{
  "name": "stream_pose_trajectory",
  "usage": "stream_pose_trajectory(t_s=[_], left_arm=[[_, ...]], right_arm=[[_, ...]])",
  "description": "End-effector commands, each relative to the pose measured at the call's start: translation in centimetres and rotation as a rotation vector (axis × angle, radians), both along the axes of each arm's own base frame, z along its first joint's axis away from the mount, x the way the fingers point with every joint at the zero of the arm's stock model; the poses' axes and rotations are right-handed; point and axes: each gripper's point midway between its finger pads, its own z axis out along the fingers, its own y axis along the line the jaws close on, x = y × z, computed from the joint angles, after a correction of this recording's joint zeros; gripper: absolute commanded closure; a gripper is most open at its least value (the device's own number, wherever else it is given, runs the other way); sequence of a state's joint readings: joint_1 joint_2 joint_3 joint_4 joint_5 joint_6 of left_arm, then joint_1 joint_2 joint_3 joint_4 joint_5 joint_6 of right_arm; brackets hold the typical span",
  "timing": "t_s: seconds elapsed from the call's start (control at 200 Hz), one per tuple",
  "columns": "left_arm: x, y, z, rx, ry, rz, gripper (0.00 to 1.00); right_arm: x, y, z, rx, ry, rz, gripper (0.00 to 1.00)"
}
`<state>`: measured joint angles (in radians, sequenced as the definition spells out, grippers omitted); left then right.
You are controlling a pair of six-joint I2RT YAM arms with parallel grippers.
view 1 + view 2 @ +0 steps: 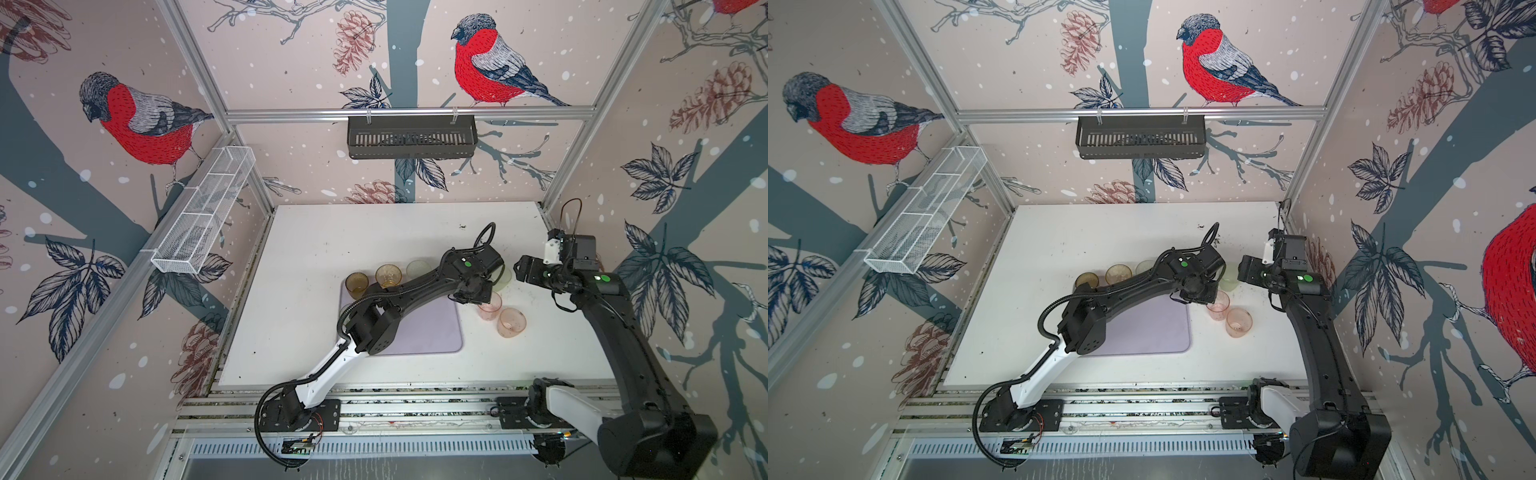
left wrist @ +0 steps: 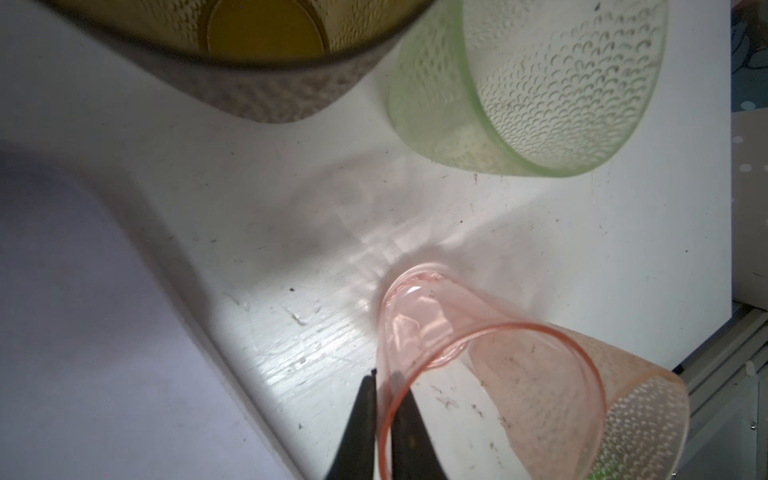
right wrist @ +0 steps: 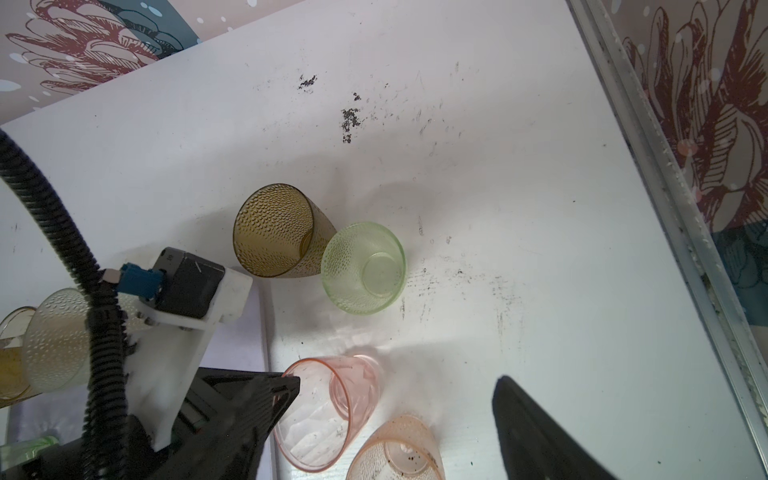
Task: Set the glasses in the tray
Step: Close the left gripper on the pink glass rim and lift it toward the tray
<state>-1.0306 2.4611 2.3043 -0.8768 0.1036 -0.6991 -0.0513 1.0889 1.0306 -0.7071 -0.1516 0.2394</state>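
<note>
While the left arm stretches across the white table (image 1: 324, 249), both top views show the left gripper (image 1: 478, 297) lowered just past the right edge of the lilac tray (image 1: 428, 332). It meets the smooth pink glass (image 1: 490, 308), which stands on the table just beside the tray, not in it. A dotted pink glass (image 1: 512, 323) stands just beside that one, nearer the front. A green glass (image 1: 505, 277) sits behind them, partly hidden by the arm. The right gripper (image 1: 523, 269) hovers near the green glass. A brown glass (image 1: 356, 284), an amber glass (image 1: 388, 275) and a pale glass (image 1: 419, 269) line the tray's far edge; whether they stand in it is unclear.

From the left wrist, two dark fingers (image 2: 357, 424) are clamped tight on the smooth pink glass's rim, one outside the wall and one inside. The tray's rounded corner lies alongside, and an olive-brown glass (image 2: 266, 37) stands farther off next to the green one.

From the right wrist, one finger (image 3: 536, 436) of the right gripper shows above bare table; the jaws are spread and hold nothing. The olive-brown glass stands right against the green glass.
</note>
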Motion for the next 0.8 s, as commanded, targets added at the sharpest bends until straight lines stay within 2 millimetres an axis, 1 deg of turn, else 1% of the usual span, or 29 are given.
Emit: stream_pose_trajectory(t_s=[0.0, 0.13, 0.245, 0.365, 0.555, 0.696, 0.796], left_arm=[[0.0, 0.4, 1.0, 0.004, -0.014, 0.001, 0.91], [0.0, 0.8, 1.7, 0.006, -0.021, 0.007, 0.94], [-0.2, 1.2, 2.8, 0.003, -0.032, 0.012, 0.98], [-0.5, 2.1, 3.8, 0.007, -0.041, 0.025, 1.0], [-2.1, 3.7, 6.1, 0.03, -0.066, 0.034, 1.0], [-3.5, 5.4, 7.0, 0.064, -0.07, 0.05, 1.0], [-4.4, 6.8, 7.2, 0.088, -0.067, 0.07, 1.0]], right_arm=[[0.2, 0.0, 0.5, 0.008, -0.015, -0.009, 0.15], [0.3, 0.1, 0.7, 0.011, -0.019, -0.006, 0.15], [0.3, 0.2, 1.0, 0.013, -0.024, -0.004, 0.15], [0.4, 0.3, 1.1, 0.014, -0.025, -0.001, 0.15], [0.4, 0.4, 1.2, 0.01, -0.027, 0.004, 0.15], [0.3, 0.8, 1.3, 0.011, -0.031, 0.014, 0.15], [0.2, 1.0, 1.2, 0.01, -0.032, 0.021, 0.15]])
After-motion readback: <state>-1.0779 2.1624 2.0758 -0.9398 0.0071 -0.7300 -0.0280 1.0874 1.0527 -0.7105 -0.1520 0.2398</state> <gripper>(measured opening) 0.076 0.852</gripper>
